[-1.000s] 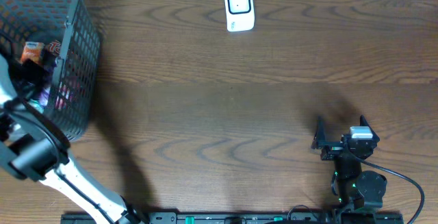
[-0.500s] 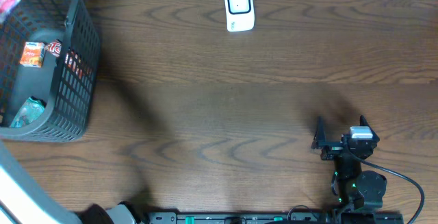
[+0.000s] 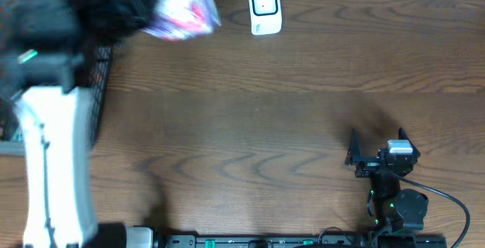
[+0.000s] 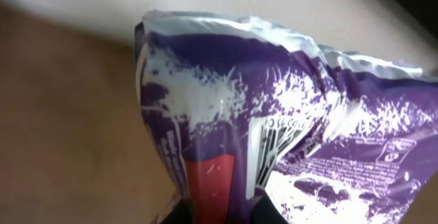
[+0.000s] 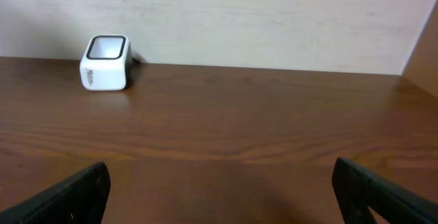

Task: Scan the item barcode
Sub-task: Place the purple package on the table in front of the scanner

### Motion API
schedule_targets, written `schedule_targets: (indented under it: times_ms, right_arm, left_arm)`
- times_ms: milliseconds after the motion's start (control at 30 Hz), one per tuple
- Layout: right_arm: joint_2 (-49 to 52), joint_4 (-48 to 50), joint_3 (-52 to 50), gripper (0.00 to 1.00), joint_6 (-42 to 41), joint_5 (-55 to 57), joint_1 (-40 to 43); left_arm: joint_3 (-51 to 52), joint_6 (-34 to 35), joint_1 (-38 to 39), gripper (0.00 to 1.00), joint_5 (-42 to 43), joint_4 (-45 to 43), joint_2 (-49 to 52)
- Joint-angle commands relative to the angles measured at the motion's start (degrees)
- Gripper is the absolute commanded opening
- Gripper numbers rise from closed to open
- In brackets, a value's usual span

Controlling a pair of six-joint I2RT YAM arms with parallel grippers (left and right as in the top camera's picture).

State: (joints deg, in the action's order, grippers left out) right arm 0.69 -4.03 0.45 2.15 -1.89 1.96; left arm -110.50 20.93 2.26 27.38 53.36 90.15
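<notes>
My left gripper point(image 3: 140, 9) is raised high over the table's far left and is shut on a purple and white snack bag point(image 3: 180, 9). The bag point(image 4: 274, 107) fills the left wrist view, its red-striped lower edge pinched in my left gripper point(image 4: 222, 214). A patch of black and white bars point(image 4: 270, 148) shows on its crumpled face. The white scanner point(image 3: 264, 9) stands at the far middle edge, to the right of the bag, and also shows as the scanner point(image 5: 106, 62) in the right wrist view. My right gripper point(image 3: 377, 142) rests open near the front right with nothing in it.
A dark mesh basket point(image 3: 98, 89) stands at the far left, mostly hidden under my raised left arm point(image 3: 53, 164). Bare brown wood point(image 3: 250, 127) lies between the two arms. A pale wall point(image 5: 274, 18) backs the table.
My left arm came up out of the basket with the purple bag and swung it rightward toward the scanner, close under the overhead camera. The right arm has not moved.
</notes>
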Motion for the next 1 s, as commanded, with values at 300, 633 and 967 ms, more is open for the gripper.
schedule_targets:
  times_ms: [300, 633, 967]
  right_arm:
    - [-0.4, -0.2, -0.1, 0.99, 0.5, 0.0, -0.5]
    - [-0.4, -0.2, -0.1, 0.99, 0.5, 0.0, -0.5]
    - [-0.4, -0.2, -0.1, 0.99, 0.5, 0.0, -0.5]
  left_arm:
    - [0.9, 6.8, 19.1, 0.07, -8.0, -3.2, 25.4]
    - [0.8, 6.4, 22.2, 0.65, -10.5, -4.0, 34.0]
    - [-7.7, 4.1, 10.7, 0.92, -8.6, -4.5, 19.5]
